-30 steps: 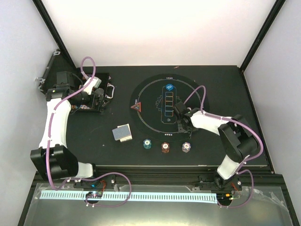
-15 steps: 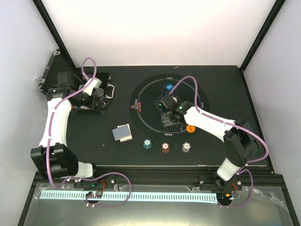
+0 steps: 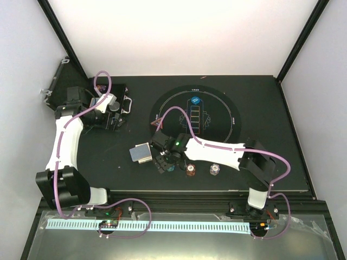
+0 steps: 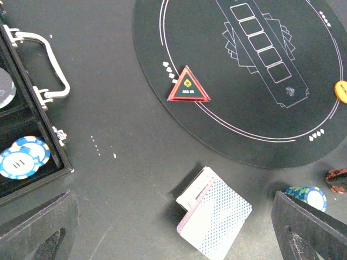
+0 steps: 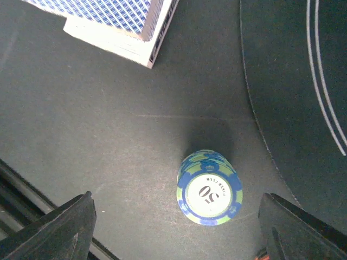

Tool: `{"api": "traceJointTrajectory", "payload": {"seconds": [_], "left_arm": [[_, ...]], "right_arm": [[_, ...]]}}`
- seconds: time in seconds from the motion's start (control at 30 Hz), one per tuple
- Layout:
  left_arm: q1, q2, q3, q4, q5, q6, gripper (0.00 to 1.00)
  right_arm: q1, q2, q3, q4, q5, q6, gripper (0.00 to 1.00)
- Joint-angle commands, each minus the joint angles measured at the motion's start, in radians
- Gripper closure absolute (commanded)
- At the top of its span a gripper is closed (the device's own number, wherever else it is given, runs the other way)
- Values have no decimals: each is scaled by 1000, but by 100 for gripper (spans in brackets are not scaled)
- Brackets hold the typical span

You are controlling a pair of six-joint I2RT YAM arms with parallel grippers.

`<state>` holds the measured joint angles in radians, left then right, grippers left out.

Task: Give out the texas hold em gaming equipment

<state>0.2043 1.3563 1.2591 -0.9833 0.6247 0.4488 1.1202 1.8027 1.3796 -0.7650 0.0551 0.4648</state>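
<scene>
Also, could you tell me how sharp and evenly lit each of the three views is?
Top external: back wall nearly blown out white, table dark but evenly lit. Left wrist: card deck sharp, near fingers dark and blurred. Right wrist: chip stack crisp, soft shadow just above it in the image.

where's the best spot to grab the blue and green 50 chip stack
Pinch the chip stack across its curved sides, coming straight down from above. It stands upright, flat face up, with bare table on either side, between the card deck and the mat.
</scene>
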Motion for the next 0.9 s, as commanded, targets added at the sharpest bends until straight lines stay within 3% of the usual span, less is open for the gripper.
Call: {"api": "traceJointTrajectory", "payload": {"seconds": [0.0, 0.53, 0.87], "left_arm": [[16, -28, 4, 27, -24, -28, 1], [44, -38, 5, 21, -16, -19, 1], [45, -48, 15, 14, -1, -20, 1]], "right_arm": [[1, 32, 14, -31, -24, -16, 17], [1, 85, -32, -12, -6, -24, 32], [1, 99, -46, -2, 20, -16, 46]]}}
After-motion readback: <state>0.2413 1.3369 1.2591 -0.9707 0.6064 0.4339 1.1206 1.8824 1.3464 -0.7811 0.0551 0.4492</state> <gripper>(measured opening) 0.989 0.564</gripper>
